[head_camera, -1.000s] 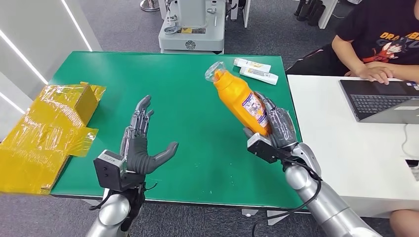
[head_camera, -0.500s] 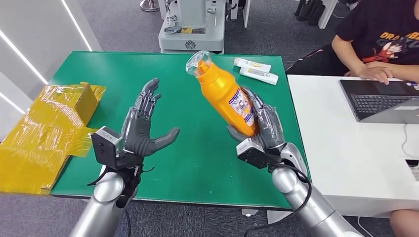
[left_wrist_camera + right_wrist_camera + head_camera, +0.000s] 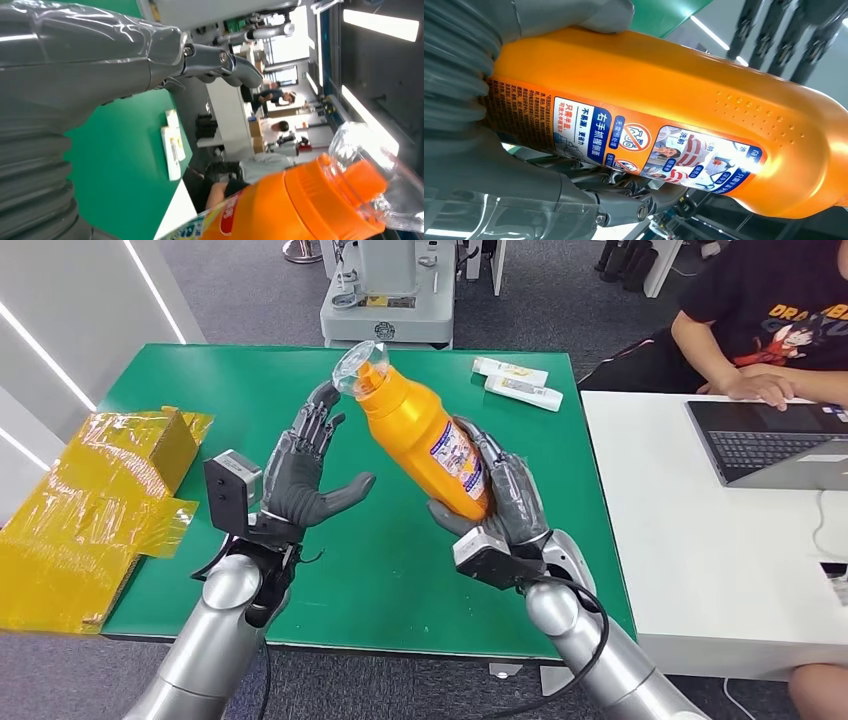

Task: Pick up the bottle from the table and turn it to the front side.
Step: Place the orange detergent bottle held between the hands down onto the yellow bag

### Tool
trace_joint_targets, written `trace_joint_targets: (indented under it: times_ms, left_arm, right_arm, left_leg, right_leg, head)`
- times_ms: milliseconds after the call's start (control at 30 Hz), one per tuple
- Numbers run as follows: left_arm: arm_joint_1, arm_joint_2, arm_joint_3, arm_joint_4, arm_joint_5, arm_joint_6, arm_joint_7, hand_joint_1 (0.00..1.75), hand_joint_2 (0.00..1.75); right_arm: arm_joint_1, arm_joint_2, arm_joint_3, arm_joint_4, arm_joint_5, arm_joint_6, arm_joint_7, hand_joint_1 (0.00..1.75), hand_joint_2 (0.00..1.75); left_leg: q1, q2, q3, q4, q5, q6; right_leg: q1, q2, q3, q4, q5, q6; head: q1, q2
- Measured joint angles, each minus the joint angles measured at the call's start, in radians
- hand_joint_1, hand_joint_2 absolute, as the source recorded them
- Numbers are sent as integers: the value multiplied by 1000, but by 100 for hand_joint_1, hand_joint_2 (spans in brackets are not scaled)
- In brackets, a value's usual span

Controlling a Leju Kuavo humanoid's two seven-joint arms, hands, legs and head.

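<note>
The bottle [image 3: 422, 437] is glossy orange plastic, rounded and fat in the body, narrowing at a stepped shoulder to an orange neck under a clear, crinkled cap cover [image 3: 357, 367]. A printed label with blue panels, small pictures and dense text wraps its side, and a patch of raised dots marks the plastic near the shoulder in the right wrist view. It is held in the air above the green counter [image 3: 200, 370], tilted with its cap up and toward the robot's left.

The right hand [image 3: 500, 502] grips the bottle's lower body: thick grey thumb on one side, darker fingers [image 3: 505, 480] curled round the other, the base sitting down in the palm. The silver right arm rises from below with a dark cable looped along it.

The left hand [image 3: 300, 475] is raised with the palm facing the bottle, holding nothing, its fingers [image 3: 316, 420] spread and straight, thumb out sideways. The fingertips are just beside the clear cap; whether they touch it I cannot tell.

Crumpled yellow film-wrapped packaging [image 3: 95, 500] lies at the counter's left edge, two flat white tubes [image 3: 520, 383] at its far right corner. A person [image 3: 770, 315] sits at a white table beside a laptop [image 3: 770, 445]
</note>
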Motion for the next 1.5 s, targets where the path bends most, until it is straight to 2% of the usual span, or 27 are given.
trace_joint_targets:
  times_ms: [233,700,1000,1167,1500]
  left_arm:
    - [-25,-10,-13,41,53,-15,6,0,175]
    - [-44,-23,-47,23,60,0,43,0,175]
    - [-47,-25,-59,16,61,-1,54,0,175]
    - [-48,-25,-78,19,107,-35,65,0,175]
    - [-53,-21,-103,22,156,-13,57,0,175]
  right_arm:
    - [0,13,15,11,8,25,-1,175,175]
    - [-1,14,33,88,34,68,-4,175,175]
    - [-11,14,45,114,35,70,-10,175,175]
    - [-43,14,46,143,44,56,-20,175,175]
    - [-104,14,47,187,48,19,-15,175,175]
  left_leg:
    - [0,0,0,0,0,0]
    - [0,0,0,0,0,0]
    - [0,0,0,0,0,0]
    - [0,0,0,0,0,0]
    - [0,0,0,0,0,0]
  right_leg:
    - [0,0,0,0,0,0]
    - [0,0,0,0,0,0]
    - [0,0,0,0,0,0]
    - [0,0,0,0,0,0]
    - [0,0,0,0,0,0]
  head:
    - [0,0]
    - [0,0]
    - [0,0]
    - [0,0]
    - [0,0]
